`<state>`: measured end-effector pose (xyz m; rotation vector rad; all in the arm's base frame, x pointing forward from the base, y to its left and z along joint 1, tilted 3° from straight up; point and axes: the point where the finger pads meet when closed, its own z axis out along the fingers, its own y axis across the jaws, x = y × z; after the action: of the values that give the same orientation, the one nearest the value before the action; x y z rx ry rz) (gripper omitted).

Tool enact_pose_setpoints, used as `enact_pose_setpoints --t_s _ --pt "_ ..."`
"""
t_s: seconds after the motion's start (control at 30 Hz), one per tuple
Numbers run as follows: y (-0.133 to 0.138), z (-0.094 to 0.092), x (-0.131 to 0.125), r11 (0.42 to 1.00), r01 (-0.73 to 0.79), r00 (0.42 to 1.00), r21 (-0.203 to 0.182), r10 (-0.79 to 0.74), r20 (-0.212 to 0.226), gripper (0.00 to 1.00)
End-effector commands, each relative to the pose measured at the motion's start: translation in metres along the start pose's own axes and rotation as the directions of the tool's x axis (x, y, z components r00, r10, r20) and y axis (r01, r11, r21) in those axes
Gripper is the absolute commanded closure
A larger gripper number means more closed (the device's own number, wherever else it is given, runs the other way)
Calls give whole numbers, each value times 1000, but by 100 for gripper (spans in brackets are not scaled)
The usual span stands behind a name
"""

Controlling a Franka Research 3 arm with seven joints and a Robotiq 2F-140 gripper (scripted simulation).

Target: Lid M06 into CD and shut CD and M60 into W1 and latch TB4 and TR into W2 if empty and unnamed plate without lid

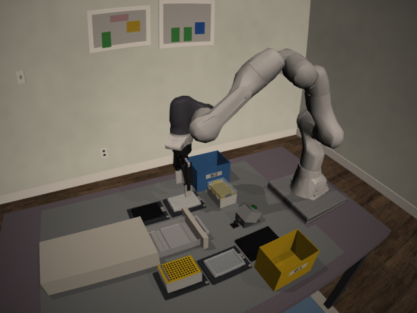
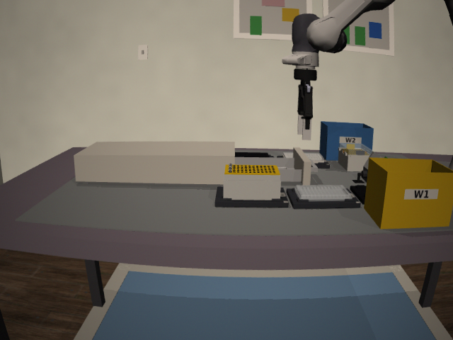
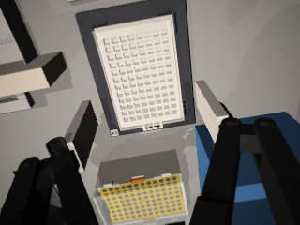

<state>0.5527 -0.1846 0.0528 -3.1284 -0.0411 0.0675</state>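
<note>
My gripper is open and empty. It hangs above the white assay plate, which lies in its dark nest at the back, beside the blue bin W2. In the wrist view the white plate lies below and ahead of the fingers; I cannot tell if a lid is on it. The clear plate lies in a front nest next to the yellow bin W1. Tip box TB4 stands by W2 with its clear lid on. Tip rack TR shows mostly empty holes. The cooler CD has its drawer open.
The green key DONE sits right of TB4, by a small tilted grey block. An empty black nest lies left of the white plate, and another behind W1. The drawer's front panel stands upright close to the white plate's nest.
</note>
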Motion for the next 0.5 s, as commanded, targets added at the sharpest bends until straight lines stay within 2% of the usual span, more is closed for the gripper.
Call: enact_pose_setpoints --t_s 0.0,0.47 --pt "0 -6 0 1000 -8 1000 0 8 3 34" --pt "0 -22 0 1000 -8 1000 0 8 3 34"
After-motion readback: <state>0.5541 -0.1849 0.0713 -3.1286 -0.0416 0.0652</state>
